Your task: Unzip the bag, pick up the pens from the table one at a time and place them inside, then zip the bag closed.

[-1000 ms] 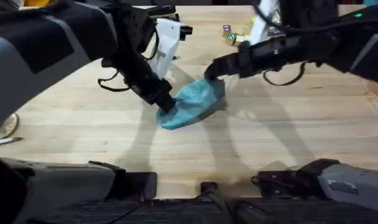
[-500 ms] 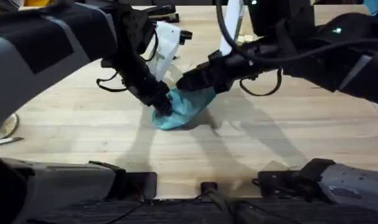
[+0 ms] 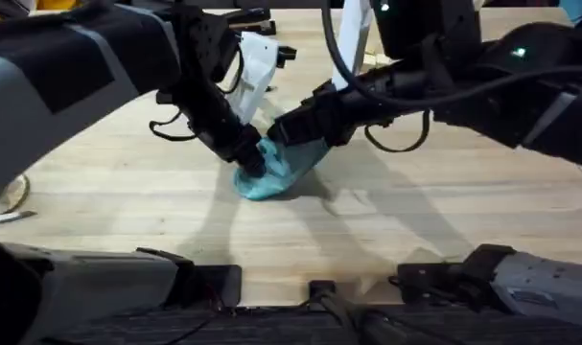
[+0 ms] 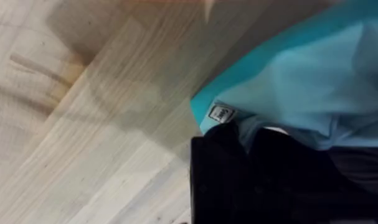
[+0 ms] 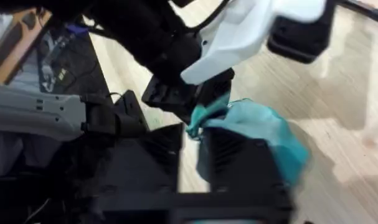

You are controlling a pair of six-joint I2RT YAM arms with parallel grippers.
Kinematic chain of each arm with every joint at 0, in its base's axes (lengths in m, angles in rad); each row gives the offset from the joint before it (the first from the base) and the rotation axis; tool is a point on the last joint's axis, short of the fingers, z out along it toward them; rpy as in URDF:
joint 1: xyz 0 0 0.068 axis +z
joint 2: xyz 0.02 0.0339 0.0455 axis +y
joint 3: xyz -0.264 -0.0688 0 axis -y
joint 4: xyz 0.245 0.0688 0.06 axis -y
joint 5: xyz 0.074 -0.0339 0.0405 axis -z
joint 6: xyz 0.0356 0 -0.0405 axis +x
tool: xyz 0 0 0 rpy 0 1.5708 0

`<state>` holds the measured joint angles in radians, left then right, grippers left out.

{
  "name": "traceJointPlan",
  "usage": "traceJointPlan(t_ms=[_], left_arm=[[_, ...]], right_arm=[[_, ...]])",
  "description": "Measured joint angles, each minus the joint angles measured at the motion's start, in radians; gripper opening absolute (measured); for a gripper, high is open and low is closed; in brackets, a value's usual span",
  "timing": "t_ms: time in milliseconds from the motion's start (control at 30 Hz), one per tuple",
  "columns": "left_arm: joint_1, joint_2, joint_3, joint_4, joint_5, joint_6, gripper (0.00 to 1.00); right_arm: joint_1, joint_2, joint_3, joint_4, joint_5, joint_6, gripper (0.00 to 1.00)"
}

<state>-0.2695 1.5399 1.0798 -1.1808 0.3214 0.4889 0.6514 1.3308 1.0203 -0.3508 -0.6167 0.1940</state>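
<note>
The teal bag (image 3: 274, 175) lies bunched up on the table (image 3: 425, 230) near the middle. My left gripper (image 3: 254, 161) comes in from the upper left and is shut on the bag's near end. The left wrist view shows the black fingers (image 4: 238, 168) clamped on the fabric beside a small label on the bag (image 4: 313, 81). Reaching from the right, my right gripper (image 3: 279, 132) is opening at the bag's top edge close to the left one. The right wrist view has teal fabric of the bag (image 5: 263, 127) bunched at my right gripper (image 5: 192, 140). The pens are out of view.
The white piece just behind the bag, between the two arms, is the camera mount on my left arm. At the left edge lie a round metal object (image 3: 12, 192) and a thin silver item (image 3: 5, 218). Open wood stretches in front of and to the right of the bag.
My right gripper has travelled left along the bag toward the left gripper. The bag has crumpled shorter and shifted slightly left. The left gripper has stayed in place.
</note>
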Motion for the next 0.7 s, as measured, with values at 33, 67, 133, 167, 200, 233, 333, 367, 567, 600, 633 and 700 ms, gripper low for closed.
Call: traceJointPlan(t_ms=[33, 67, 133, 167, 200, 233, 333, 367, 567, 600, 633, 700], left_arm=[[0.000, 0.000, 0.000, 0.005, 0.001, 0.000, 0.042], [0.000, 0.000, 0.000, 0.010, 0.003, 0.000, 0.042], [0.000, 0.000, 0.000, 0.019, 0.007, 0.000, 0.042], [0.000, 0.000, 0.000, 0.022, 0.011, -0.001, 0.042], [0.000, 0.000, 0.000, 0.025, 0.016, -0.002, 0.042], [0.000, 0.000, 0.000, 0.025, 0.022, -0.003, 0.042], [-0.001, 0.000, 0.000, 0.025, 0.036, -0.003, 0.042], [-0.001, 0.000, 0.000, 0.026, 0.041, -0.003, 0.042], [-0.001, 0.000, 0.000, 0.040, 0.061, -0.003, 0.042], [-0.001, 0.000, 0.000, 0.041, 0.065, -0.003, 0.042], [-0.001, 0.000, 0.000, 0.045, 0.073, -0.003, 0.042], [-0.003, 0.000, 0.001, 0.052, 0.083, -0.003, 0.042]], right_arm=[[0.000, 0.000, 0.000, -0.001, -0.003, 0.005, 0.276], [0.000, 0.000, 0.000, 0.000, -0.006, 0.005, 0.412], [-0.006, 0.000, 0.000, 0.002, -0.011, 0.007, 0.709], [-0.011, 0.000, 0.000, 0.001, -0.012, 0.010, 0.848], [-0.018, 0.000, 0.000, -0.002, -0.011, 0.012, 0.962], [-0.027, 0.000, 0.000, -0.010, -0.008, 0.018, 0.987], [-0.065, 0.000, 0.000, -0.039, -0.007, 0.045, 0.996], [-0.078, 0.000, 0.000, -0.055, -0.008, 0.053, 0.997], [-0.176, -0.020, 0.000, -0.165, -0.017, 0.085, 0.997], [-0.194, -0.035, -0.001, -0.171, -0.029, 0.090, 0.997], [-0.211, -0.056, 0.000, -0.164, -0.042, 0.091, 0.997], [-0.247, -0.115, 0.000, -0.157, -0.063, 0.091, 0.997]])
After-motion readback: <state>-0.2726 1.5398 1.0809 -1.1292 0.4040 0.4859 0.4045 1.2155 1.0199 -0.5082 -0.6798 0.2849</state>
